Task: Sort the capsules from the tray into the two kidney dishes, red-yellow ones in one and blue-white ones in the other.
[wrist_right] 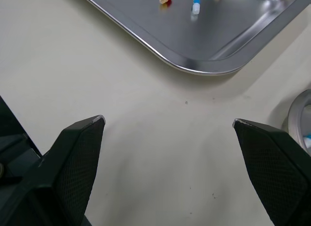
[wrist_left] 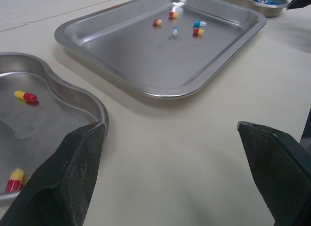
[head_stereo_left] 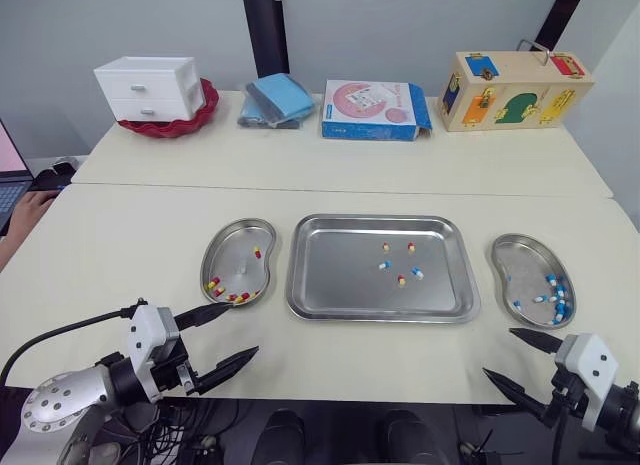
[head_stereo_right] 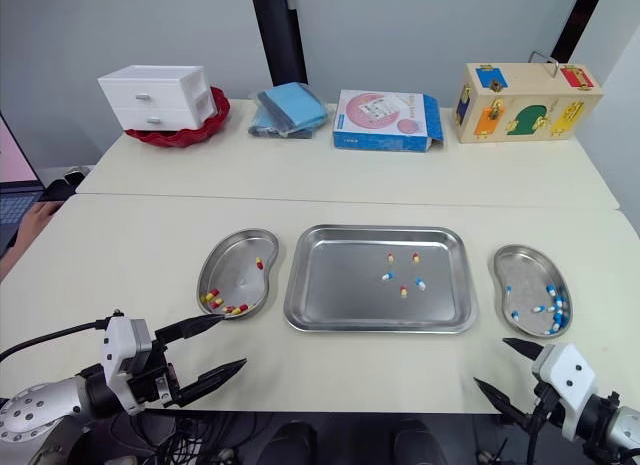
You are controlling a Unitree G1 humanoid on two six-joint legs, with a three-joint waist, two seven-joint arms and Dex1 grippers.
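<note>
A steel tray point(head_stereo_left: 330, 285) lies mid-table with several capsules point(head_stereo_left: 400, 264), red-yellow and blue-white mixed. To its left, a kidney dish point(head_stereo_left: 225, 247) holds red-yellow capsules point(head_stereo_left: 227, 294). To its right, the other kidney dish point(head_stereo_left: 510, 255) holds blue-white capsules point(head_stereo_left: 555, 297). My left gripper point(head_stereo_left: 229, 337) hangs open at the front left, near the table edge below the left dish. My right gripper point(head_stereo_left: 521, 359) hangs open at the front right, just in front of the right dish. Both hold nothing.
At the back stand a white drawer unit point(head_stereo_left: 150, 86) in a red bowl, folded blue cloths point(head_stereo_left: 276, 99), a pink-and-blue box point(head_stereo_left: 372, 110) and a wooden latch box point(head_stereo_left: 512, 89). A person's hand point(head_stereo_left: 22, 215) and a laptop sit at the far left.
</note>
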